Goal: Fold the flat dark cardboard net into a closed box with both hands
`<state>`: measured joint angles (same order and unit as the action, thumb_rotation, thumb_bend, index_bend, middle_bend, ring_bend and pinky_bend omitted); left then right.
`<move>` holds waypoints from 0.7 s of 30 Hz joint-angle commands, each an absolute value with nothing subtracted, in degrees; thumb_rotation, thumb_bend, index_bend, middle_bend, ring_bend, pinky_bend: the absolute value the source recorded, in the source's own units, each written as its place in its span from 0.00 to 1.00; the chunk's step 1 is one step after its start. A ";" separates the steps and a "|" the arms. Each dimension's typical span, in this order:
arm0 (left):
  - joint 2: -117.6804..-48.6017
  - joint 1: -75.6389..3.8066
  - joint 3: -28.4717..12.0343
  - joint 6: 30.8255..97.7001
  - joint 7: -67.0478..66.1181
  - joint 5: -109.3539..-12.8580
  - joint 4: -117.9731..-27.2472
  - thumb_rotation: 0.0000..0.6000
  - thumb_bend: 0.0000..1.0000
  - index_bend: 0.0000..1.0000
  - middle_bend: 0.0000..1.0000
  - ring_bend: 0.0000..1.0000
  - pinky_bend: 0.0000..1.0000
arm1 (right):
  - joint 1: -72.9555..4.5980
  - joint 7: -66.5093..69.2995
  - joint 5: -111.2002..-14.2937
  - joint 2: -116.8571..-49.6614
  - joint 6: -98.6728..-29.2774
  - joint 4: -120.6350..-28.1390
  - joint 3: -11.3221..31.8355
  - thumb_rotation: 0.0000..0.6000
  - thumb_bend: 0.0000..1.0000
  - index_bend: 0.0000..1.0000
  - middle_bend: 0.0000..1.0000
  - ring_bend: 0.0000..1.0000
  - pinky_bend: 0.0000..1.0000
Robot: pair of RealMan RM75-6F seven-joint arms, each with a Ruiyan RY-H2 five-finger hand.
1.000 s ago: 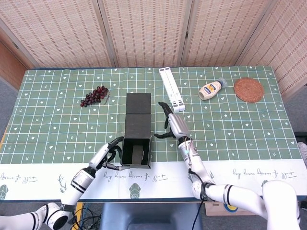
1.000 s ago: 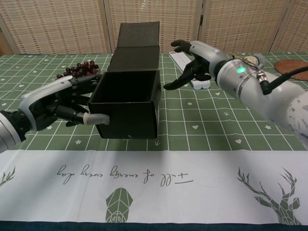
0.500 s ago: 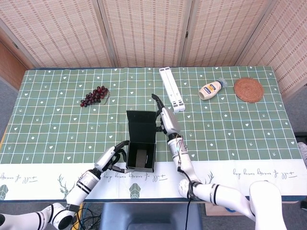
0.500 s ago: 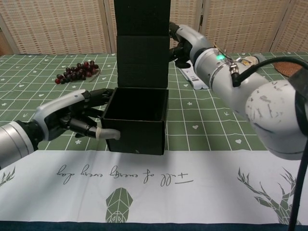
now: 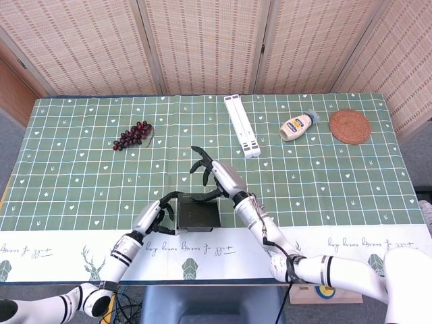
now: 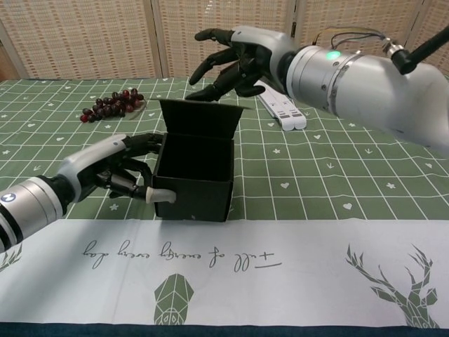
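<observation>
The dark cardboard box (image 6: 195,179) stands near the table's front edge, seen from above as a dark square (image 5: 198,214). Its lid flap (image 6: 201,116) slants forward over the opening, still raised at the front so the inside shows. My left hand (image 6: 116,167) grips the box's left wall, its thumb lying across the front face; from above the left hand (image 5: 154,217) sits just left of the box. My right hand (image 6: 238,57) hovers over the lid's rear edge with fingers spread, fingertips touching the flap, and the right hand (image 5: 214,177) shows just behind the box.
A bunch of dark grapes (image 5: 133,134) lies back left. A white folded stand (image 5: 241,125), a mayonnaise bottle (image 5: 297,126) and a round woven coaster (image 5: 349,126) lie at the back right. The tablecloth's white border (image 6: 224,267) runs in front of the box.
The tall flap that stood upright behind the box has come down forward over the opening. My right hand swung from beside it to above it. My left hand kept its grip.
</observation>
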<state>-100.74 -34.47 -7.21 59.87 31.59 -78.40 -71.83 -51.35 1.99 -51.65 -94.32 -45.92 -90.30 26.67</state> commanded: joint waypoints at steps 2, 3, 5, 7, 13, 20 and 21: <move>-103.06 -33.35 -8.85 61.45 28.08 -75.78 -70.10 1.00 0.11 0.29 0.37 0.57 0.89 | -54.42 -4.46 -49.48 -91.51 -42.88 -91.53 23.07 1.00 0.00 0.11 0.39 0.63 1.00; -103.41 -33.21 -9.21 61.55 27.39 -75.17 -69.89 1.00 0.11 0.29 0.37 0.57 0.89 | -54.98 -5.66 -49.15 -91.39 -42.77 -91.51 22.42 1.00 0.00 0.12 0.39 0.63 1.00; -104.18 -32.96 -9.99 61.65 25.63 -73.75 -69.48 1.00 0.11 0.28 0.37 0.57 0.89 | -56.34 -8.39 -48.18 -91.45 -42.88 -91.34 21.13 1.00 0.00 0.13 0.39 0.63 1.00; -104.74 -32.75 -10.70 61.77 23.97 -72.49 -69.42 1.00 0.11 0.28 0.37 0.57 0.89 | -57.52 -11.09 -48.06 -91.95 -43.84 -90.91 20.08 1.00 0.00 0.13 0.39 0.63 1.00; -102.94 -32.18 -11.07 59.67 22.03 -70.54 -72.64 1.00 0.11 0.12 0.20 0.57 0.89 | -60.51 -18.85 -47.76 -94.03 -47.65 -89.29 17.62 1.00 0.00 0.13 0.38 0.64 1.00; -99.70 -31.66 -10.71 57.73 21.01 -70.13 -76.95 1.00 0.11 0.00 0.07 0.53 0.89 | -62.49 -23.90 -46.64 -96.80 -50.11 -87.42 16.19 1.00 0.00 0.13 0.36 0.64 1.00; -99.50 -31.62 -10.63 57.63 20.66 -70.15 -77.22 1.00 0.11 0.00 0.06 0.53 0.89 | -62.72 -24.35 -46.30 -97.12 -50.20 -87.44 16.09 1.00 0.00 0.13 0.35 0.64 1.00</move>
